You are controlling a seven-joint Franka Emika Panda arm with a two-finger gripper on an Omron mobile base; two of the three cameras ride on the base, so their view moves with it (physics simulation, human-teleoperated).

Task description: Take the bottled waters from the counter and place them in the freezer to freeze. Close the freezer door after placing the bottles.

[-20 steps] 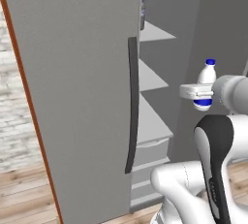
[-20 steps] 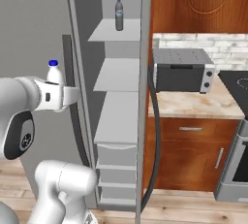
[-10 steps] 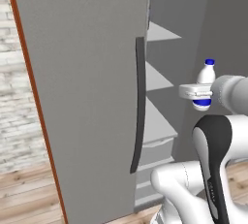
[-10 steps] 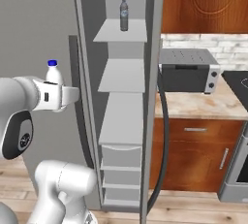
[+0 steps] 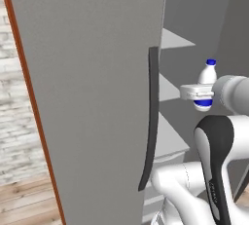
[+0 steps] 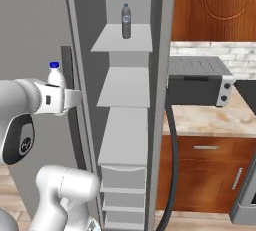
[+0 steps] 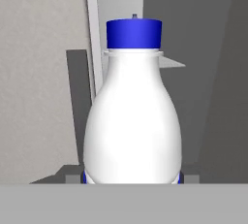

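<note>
The tool (image 5: 203,94) grips the white bottle (image 5: 206,82) low on its body, at the blue label, with the blue cap upright above the jaws. The bottle looks rigid, smooth and likely slippery, and fairly light; a hold around the wide lower body, as here, seems safer than the narrow neck. It hangs in the air just outside the open freezer (image 6: 125,90), level with a middle shelf (image 6: 124,87). The grey bottle (image 6: 126,21) stands on the top shelf. The door (image 5: 92,92) stands open beside the arm.
</note>
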